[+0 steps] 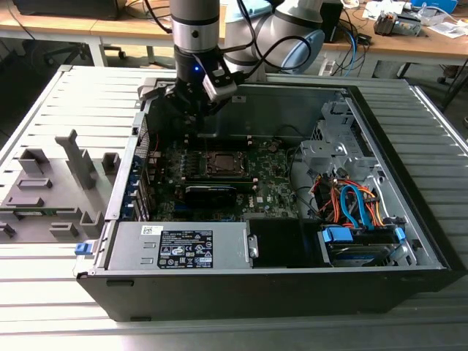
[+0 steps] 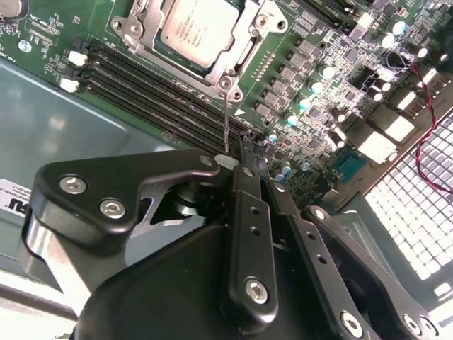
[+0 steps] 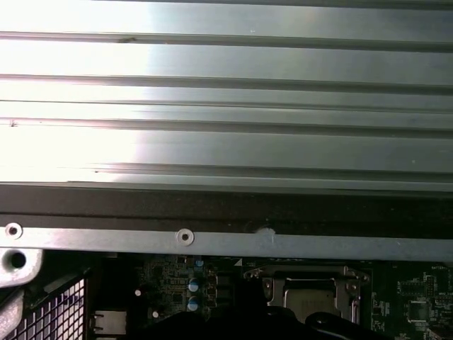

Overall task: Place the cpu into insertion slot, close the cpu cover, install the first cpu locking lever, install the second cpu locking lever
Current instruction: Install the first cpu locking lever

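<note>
The cpu (image 2: 195, 28) lies flat in the insertion slot (image 1: 223, 164) on the green board, its silver top showing. The cpu cover (image 2: 145, 39) lies closed as a metal frame around it, and the chip (image 3: 311, 301) and frame (image 3: 347, 287) also appear in the first wrist view. A thin wire locking lever (image 2: 225, 120) runs from the socket's corner toward my gripper (image 2: 246, 142). The black fingers are shut together, and the lever's free end sits right beside the fingertips. In the exterior view my gripper (image 1: 189, 121) hangs inside the open case, behind the socket and toward the exterior view's left.
Long black memory slots (image 2: 156, 85) run beside the socket. A black card (image 1: 210, 191) sits in front of it, with the power supply (image 1: 183, 245) at the case front. Drive cables (image 1: 351, 205) fill the exterior view's right side. Grey fixtures (image 1: 51, 183) stand on the slatted table.
</note>
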Motion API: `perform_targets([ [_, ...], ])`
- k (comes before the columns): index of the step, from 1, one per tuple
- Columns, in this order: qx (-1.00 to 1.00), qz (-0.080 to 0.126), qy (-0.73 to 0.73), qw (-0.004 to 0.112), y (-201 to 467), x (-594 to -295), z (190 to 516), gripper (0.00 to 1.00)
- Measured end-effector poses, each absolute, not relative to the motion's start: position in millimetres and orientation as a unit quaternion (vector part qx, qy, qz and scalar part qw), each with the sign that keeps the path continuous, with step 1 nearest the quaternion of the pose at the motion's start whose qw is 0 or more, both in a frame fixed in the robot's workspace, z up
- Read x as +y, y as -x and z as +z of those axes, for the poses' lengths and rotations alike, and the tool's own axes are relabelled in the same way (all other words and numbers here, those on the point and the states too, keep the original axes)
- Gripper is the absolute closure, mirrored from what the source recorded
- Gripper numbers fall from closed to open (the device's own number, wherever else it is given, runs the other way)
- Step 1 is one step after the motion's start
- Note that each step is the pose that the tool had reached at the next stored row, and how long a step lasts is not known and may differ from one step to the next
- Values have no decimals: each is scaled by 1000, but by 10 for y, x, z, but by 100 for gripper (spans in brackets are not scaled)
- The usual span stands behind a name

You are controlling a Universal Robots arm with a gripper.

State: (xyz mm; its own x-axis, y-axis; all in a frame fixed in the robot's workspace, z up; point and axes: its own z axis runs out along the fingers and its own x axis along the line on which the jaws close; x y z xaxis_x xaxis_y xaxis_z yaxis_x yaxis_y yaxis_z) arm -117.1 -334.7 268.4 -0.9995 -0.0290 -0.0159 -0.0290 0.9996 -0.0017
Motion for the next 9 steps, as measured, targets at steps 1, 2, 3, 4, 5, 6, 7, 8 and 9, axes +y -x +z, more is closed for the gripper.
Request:
perform_targets([
  [1,1000,-1,15,8,1169,-3347,2683,89],
  [2,1000,-1,15,8,1167,-3347,2683,89],
  [3,1000,-1,15,8,1153,-3347,2682,89],
  [4,1000,-1,14,8,1149,-3347,2680,89],
  [5,1000,-1,15,8,1149,-3347,2680,89],
  [6,1000,-1,15,8,1148,-3347,2680,89],
  [7,1000,-1,15,8,1146,-3347,2680,89],
  [8,1000,-1,14,8,1146,-3347,2680,89],
  [9,1000,-1,14,8,1137,-3347,2678,89],
])
